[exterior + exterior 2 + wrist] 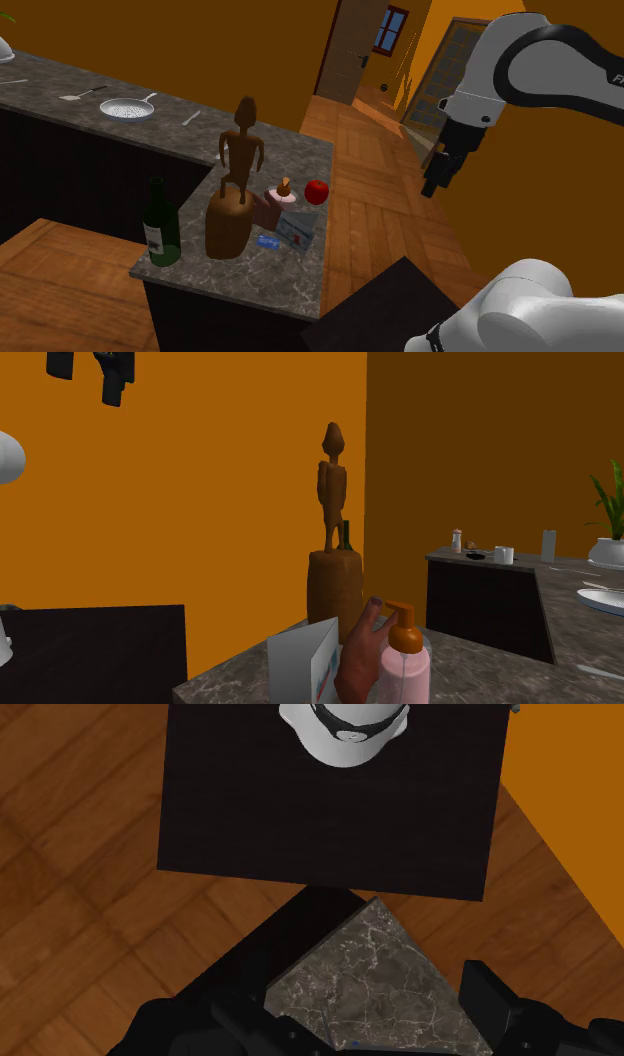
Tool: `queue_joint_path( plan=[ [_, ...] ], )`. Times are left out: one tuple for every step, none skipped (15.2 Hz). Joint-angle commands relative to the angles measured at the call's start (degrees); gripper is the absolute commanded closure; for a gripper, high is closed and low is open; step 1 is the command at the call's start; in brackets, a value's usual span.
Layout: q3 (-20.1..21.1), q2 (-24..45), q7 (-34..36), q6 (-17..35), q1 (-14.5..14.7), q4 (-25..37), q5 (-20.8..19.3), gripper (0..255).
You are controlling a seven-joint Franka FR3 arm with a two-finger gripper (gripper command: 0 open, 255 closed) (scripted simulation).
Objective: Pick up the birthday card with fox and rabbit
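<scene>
While your hand (433, 185) is hanging open, the counter (270, 277) is carrying one card (297, 232), one bottle (160, 225), one apple (316, 192).

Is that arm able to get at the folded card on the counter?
Probably yes. The card stands near the counter edge facing the gripper; the statue and pink dispenser stand beyond it.

The white arm (545, 60) stands up from its base beside the counter (285, 280), bends at a high elbow, and turns its wrist downward. The black hand (433, 188) hangs well above the counter, pointing down, with the counter's corner showing far below between its fingers (490, 994). The two fingers stand apart and clasp nothing.
</scene>
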Motion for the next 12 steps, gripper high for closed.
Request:
queue_joint_path(
  plan=[
    [0.0,0.0,0.0,0.0,0.0,0.0,0.0,0],
    [0.0,0.4,-0.3,2.4,0.2,-1.5,-0.1,0],
    [0.0,0.9,-0.6,4.9,0.4,-3.0,-0.1,0],
    [0.1,1.5,-0.9,7.4,0.7,-4.4,-0.2,0],
    [0.1,2.2,-1.2,9.9,0.9,-5.7,-0.2,0],
    [0.1,3.1,-1.4,12.5,1.1,-6.9,-0.3,0],
    [0.1,4.0,-1.7,15.1,1.4,-8.0,-0.3,0],
    [0.1,5.1,-2.0,17.7,1.6,-9.1,-0.4,0],
    [0.1,6.3,-2.3,20.3,1.9,-10.1,-0.4,0],
    [0.1,7.6,-2.5,23.0,2.1,-10.9,-0.5,0],
    [0.1,9.0,-2.8,25.7,2.4,-11.7,-0.5,0],
    [0.1,10.6,-3.1,28.4,2.6,-12.4,-0.5,0]
  ],
)
